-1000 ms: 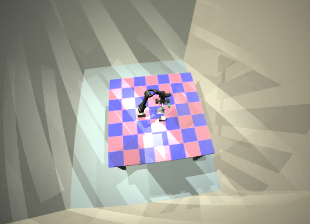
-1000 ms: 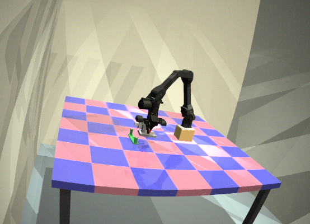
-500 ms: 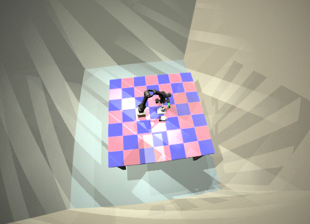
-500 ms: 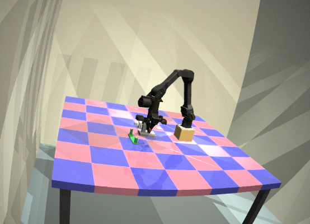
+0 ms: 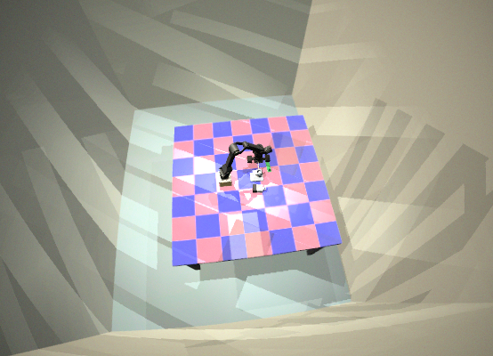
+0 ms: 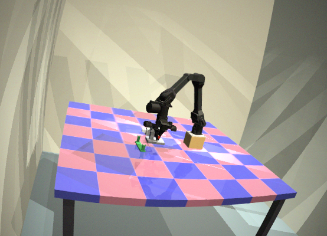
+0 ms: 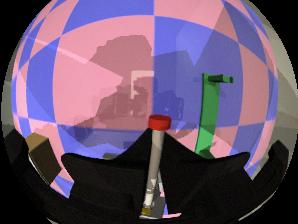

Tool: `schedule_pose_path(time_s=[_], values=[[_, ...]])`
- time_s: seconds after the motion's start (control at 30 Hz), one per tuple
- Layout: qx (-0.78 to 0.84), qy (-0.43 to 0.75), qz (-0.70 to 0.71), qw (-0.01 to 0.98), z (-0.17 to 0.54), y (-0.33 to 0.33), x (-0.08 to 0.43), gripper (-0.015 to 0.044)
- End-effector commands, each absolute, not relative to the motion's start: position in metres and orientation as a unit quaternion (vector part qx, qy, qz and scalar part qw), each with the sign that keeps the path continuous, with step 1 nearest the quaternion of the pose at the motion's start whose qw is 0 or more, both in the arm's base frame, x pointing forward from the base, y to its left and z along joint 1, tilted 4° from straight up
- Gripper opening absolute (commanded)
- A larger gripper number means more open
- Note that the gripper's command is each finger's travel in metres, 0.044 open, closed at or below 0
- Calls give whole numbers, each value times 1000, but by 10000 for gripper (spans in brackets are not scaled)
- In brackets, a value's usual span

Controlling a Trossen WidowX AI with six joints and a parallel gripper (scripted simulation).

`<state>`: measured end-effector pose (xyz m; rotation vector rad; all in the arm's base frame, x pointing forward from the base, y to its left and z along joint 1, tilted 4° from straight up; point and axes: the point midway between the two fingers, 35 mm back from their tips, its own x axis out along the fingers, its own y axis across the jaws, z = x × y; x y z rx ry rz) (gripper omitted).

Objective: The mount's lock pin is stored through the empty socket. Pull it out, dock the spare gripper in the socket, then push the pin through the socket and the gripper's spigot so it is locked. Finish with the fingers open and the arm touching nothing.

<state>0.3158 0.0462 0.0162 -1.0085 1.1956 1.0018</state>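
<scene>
My hand (image 5: 258, 165) (image 6: 158, 138) (image 7: 153, 132) pinches the pin (image 7: 155, 162), gray with 1 red cap, at the mount (image 5: 256, 176) (image 6: 155, 140), near the table's (image 5: 256, 254) (image 6: 165, 202) middle, far from its corners. A green bracket (image 5: 269, 166) (image 6: 140, 144) (image 7: 208, 115) (standing close) is just beside.

Place type: robotics lab or test-cell sort of room, no household or shop furnishing showing. Single bench (image 5: 184, 252) (image 6: 141, 183) is standing out in the room on dark legs, its top showing blue and pink checks. Black jointed arm (image 5: 234, 149) (image 6: 198, 100) is rising from a tan block (image 5: 225, 182) (image 6: 195, 140) on it; small white mount (image 5: 256, 177) (image 6: 157, 143) and green bracket (image 5: 269, 166) (image 6: 139, 145) are sitting nearby, reading as test pieces. Plain beige walls (image 5: 400, 26) (image 6: 147, 29) are enclosing the bench, pale blue-grey floor (image 5: 147, 293) (image 6: 118, 223) is spreading beneath, and angular light and shadow patches are crossing both. Exact kind of lab: can't tell.
</scene>
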Motion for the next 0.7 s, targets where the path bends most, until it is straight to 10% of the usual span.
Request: schedule_pose_path(time_s=[0.0,0.67], values=[[-433,515,432,600,17,50,317,0],[-433,516,431,600,17,66,322,0]])
